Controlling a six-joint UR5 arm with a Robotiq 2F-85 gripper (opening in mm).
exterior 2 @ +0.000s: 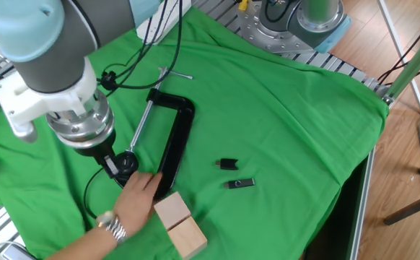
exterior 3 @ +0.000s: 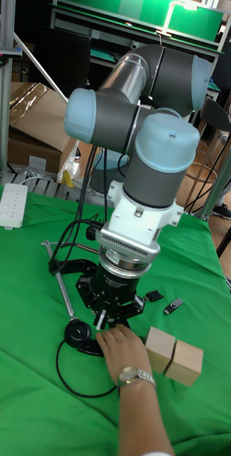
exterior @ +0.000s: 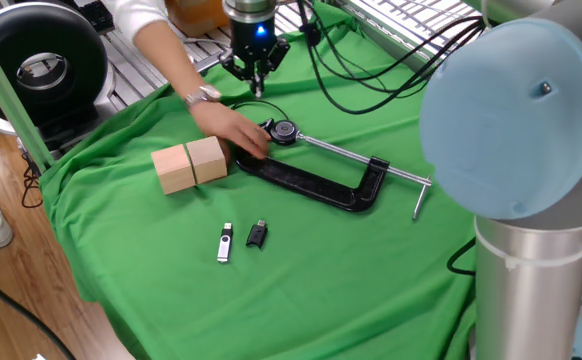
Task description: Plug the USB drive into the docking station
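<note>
Hovering empty: the tool [exterior: 254,68] hangs above the far part of the desk [exterior: 371,270], over the thin black cable [exterior: 254,103]. Its fingertips sit close together with nothing between them; whether they are fully together I cannot tell.

The USB drive [exterior: 225,242], silver swivel cap on a black body, lies flat on the green cloth near the front edge, well apart from the tool. Just beside it lies a small black adapter [exterior: 257,234]. No docking station is identifiable in any view.

A person's hand [exterior: 235,130] with a metal wristwatch [exterior 2: 110,227] rests on the screw-pad end of the black C-clamp [exterior: 316,180], close to the tool.

My read of the step:
- Wait until the hand leaves the workspace before any descent.
- Approach the drive from above and close across its narrow sides, along the short axis.
- The cap is smooth metal and may pivot, so grip the body rather than the cap.
- The cloth is soft and wrinkled; push down too far and the fingers will drag fabric.

Other items: two pale wooden blocks [exterior: 190,163], matte and square-edged, slightly apart from each other near the left edge. The clamp is a rigid dark frame with a bright threaded rod.
</note>
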